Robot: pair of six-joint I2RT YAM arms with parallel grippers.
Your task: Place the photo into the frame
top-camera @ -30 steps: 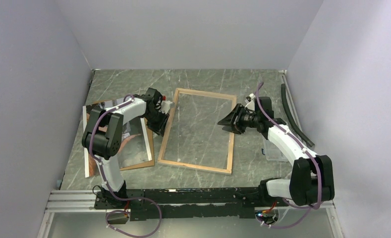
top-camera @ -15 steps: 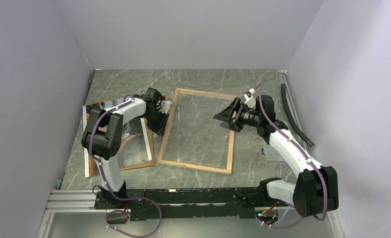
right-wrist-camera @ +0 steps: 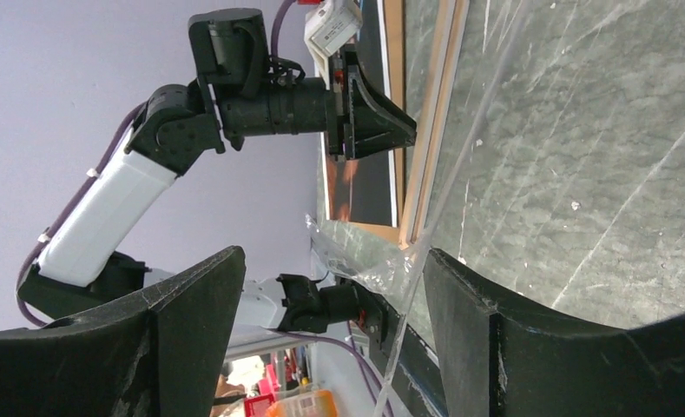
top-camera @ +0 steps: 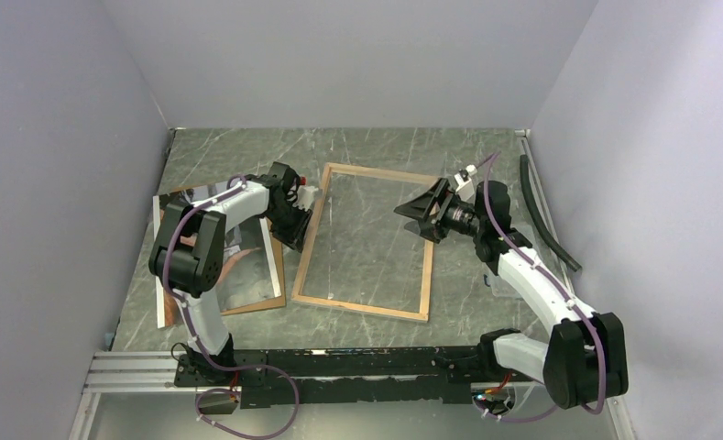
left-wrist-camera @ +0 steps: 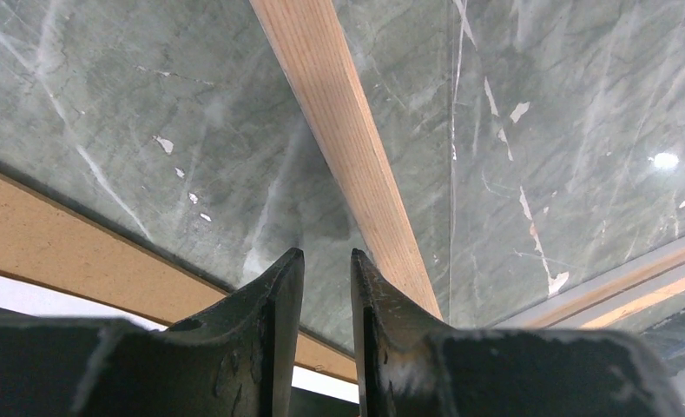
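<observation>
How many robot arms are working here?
2. The left arm reaches to the wooden frame's left rail; the right arm hovers by its right rail. None looks hidden.

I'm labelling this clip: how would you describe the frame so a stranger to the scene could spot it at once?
On the green marble tabletop, look at the middle, just right of the glossy photo lying on a brown board. The frame is a large thin rectangle of pale wood lying flat. Unlike those neighbours, it is only a rim: the marble shows through its middle.
</observation>
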